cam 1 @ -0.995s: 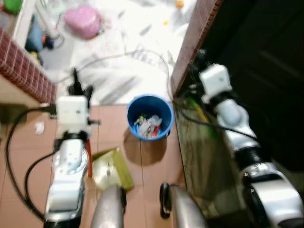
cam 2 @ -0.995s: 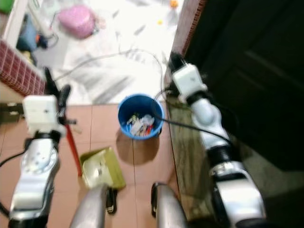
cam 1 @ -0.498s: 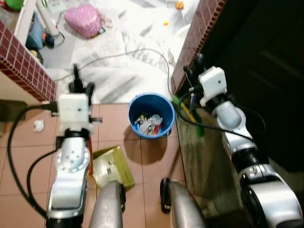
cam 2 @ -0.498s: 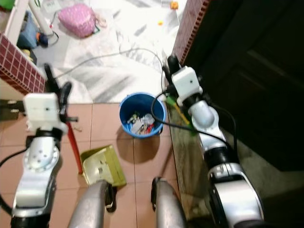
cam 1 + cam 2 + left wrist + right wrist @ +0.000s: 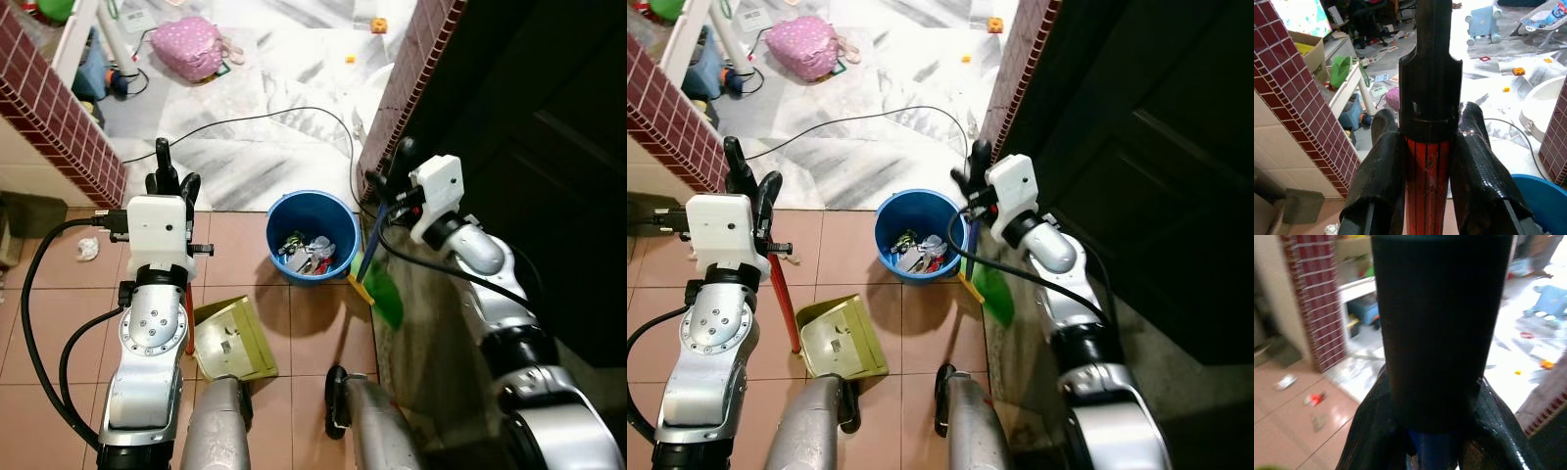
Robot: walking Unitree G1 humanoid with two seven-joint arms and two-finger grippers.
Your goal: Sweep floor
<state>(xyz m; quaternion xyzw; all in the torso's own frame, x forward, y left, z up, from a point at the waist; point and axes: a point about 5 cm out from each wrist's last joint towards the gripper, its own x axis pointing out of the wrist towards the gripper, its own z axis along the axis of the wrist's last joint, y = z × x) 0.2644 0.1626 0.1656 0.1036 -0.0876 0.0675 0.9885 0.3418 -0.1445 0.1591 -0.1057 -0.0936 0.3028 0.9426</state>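
Observation:
My left gripper (image 5: 170, 180) is shut on the black-topped red handle (image 5: 1428, 147) of a yellow-green dustpan (image 5: 233, 339), which rests on the brown tiles just in front of my left foot. A blue bucket (image 5: 312, 238) with litter inside stands ahead of the pan. My right gripper (image 5: 388, 178) is shut on the dark top of a blue broom handle (image 5: 1434, 357). The broom's green head (image 5: 378, 297) hangs low beside the bucket's right side, close to the wall. A crumpled white scrap (image 5: 87, 249) lies on the tiles at the left.
Red brick walls stand at the left (image 5: 59, 117) and right (image 5: 411, 69) of the opening onto a marble floor. A black cable (image 5: 265, 122), a pink bag (image 5: 188, 47) and small toys lie there. A dark door (image 5: 549, 147) fills the right.
My right arm has swung the broom: its green head came down from beside the wall to near the bucket's right side. The left gripper still holds the dustpan handle. The camera steadied.

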